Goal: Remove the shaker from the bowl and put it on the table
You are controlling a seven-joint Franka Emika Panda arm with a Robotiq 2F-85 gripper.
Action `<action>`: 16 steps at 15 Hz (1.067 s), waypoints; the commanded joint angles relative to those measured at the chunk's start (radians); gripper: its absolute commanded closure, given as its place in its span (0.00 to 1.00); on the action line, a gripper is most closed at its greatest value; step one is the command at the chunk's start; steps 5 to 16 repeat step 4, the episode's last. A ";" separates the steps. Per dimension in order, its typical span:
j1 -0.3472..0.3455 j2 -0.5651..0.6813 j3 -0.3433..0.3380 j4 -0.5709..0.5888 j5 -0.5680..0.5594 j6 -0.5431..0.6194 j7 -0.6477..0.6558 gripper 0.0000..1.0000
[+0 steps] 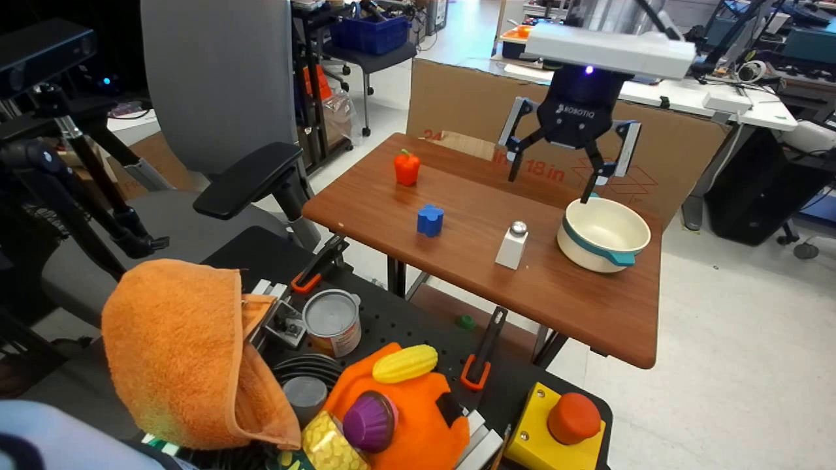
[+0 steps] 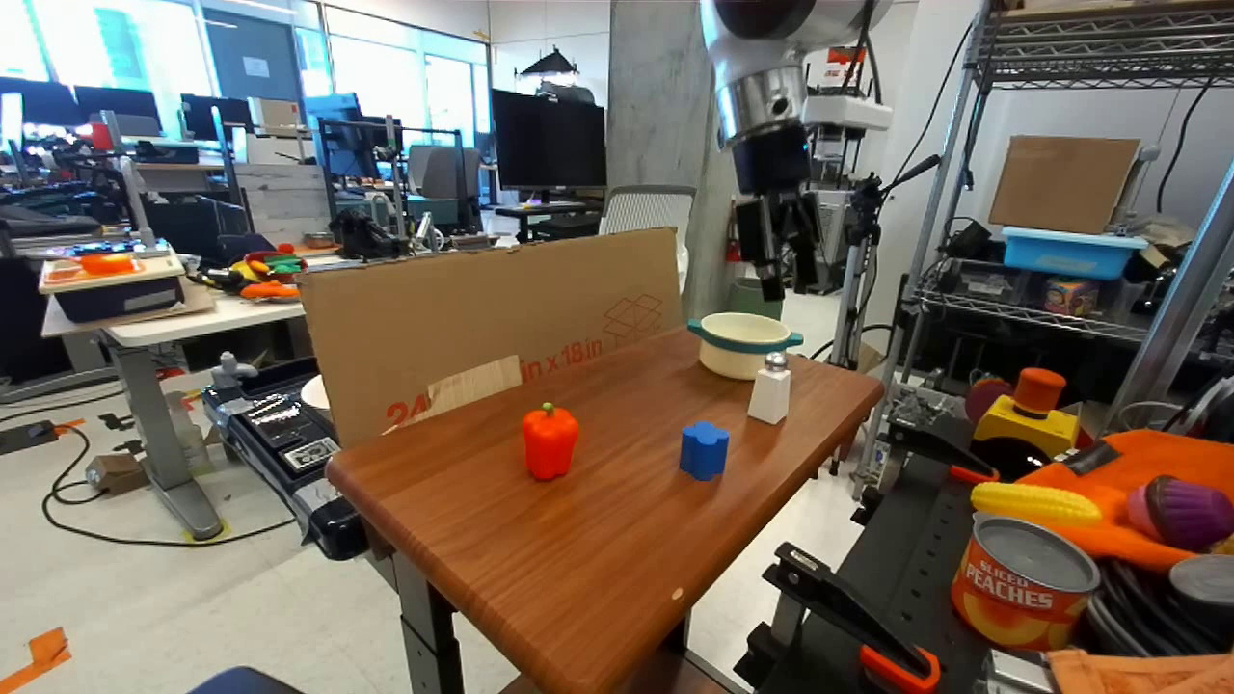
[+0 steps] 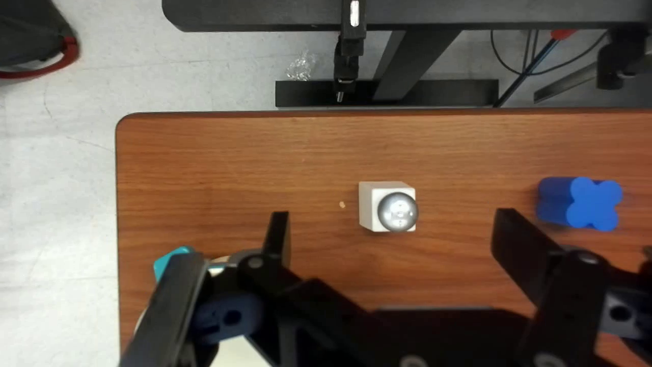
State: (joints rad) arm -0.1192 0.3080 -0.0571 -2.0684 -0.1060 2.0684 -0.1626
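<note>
The shaker (image 1: 512,248), white with a silver domed top, stands upright on the brown table (image 1: 477,202), outside the bowl. It also shows in an exterior view (image 2: 771,393) and the wrist view (image 3: 388,209). The cream bowl (image 1: 580,251) with a teal band and handles stands beside it on the table; its visible inside holds nothing. In the wrist view the bowl (image 3: 239,353) is mostly hidden behind a finger. My gripper (image 1: 548,187) is open and empty, above the table near the bowl. In the wrist view the shaker appears between the spread fingertips (image 3: 391,215), below them and apart.
A blue flower-shaped block (image 1: 430,220) and a red pepper (image 1: 406,168) stand on the table. A cardboard panel (image 1: 450,98) rises along its back edge. A black bench with clamps (image 1: 484,349), a can (image 2: 1024,583) and an orange cloth stands along the front side.
</note>
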 commanded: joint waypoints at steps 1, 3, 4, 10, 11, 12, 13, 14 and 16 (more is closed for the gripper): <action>-0.005 -0.037 -0.008 -0.017 0.012 -0.002 -0.011 0.00; -0.010 -0.075 -0.009 -0.045 0.019 -0.001 -0.017 0.00; -0.009 -0.076 -0.009 -0.051 0.019 0.002 -0.017 0.00; -0.009 -0.076 -0.009 -0.051 0.019 0.002 -0.017 0.00; -0.009 -0.076 -0.009 -0.051 0.019 0.002 -0.017 0.00; -0.009 -0.076 -0.009 -0.051 0.019 0.002 -0.017 0.00; -0.009 -0.076 -0.009 -0.051 0.019 0.002 -0.017 0.00; -0.009 -0.076 -0.009 -0.051 0.019 0.002 -0.017 0.00; -0.009 -0.076 -0.009 -0.051 0.019 0.002 -0.017 0.00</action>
